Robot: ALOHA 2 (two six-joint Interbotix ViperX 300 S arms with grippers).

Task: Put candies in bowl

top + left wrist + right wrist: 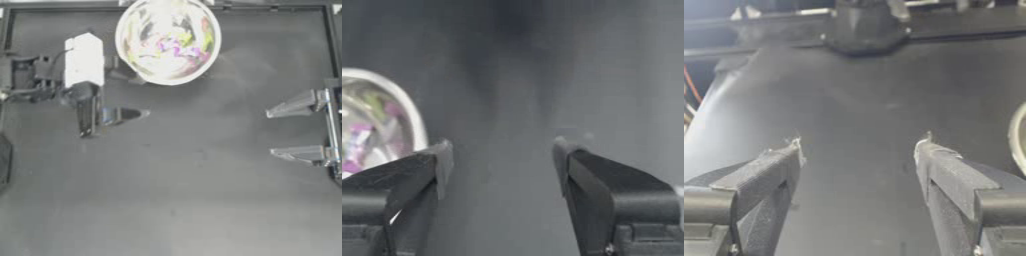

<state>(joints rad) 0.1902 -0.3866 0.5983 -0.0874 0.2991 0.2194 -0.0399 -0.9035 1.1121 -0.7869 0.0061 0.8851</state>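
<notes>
Left gripper (502, 160) beside candy-filled bowl (412, 120)

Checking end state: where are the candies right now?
In the top view the candies lie inside the bowl at the table's far edge, none visible on the tabletop; the open left gripper sits just beside the bowl.

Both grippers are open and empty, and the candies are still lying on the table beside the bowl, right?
Not quite. The candies lie inside the bowl, not on the table; the top view shows it. Left gripper and right gripper are indeed open and empty.
</notes>
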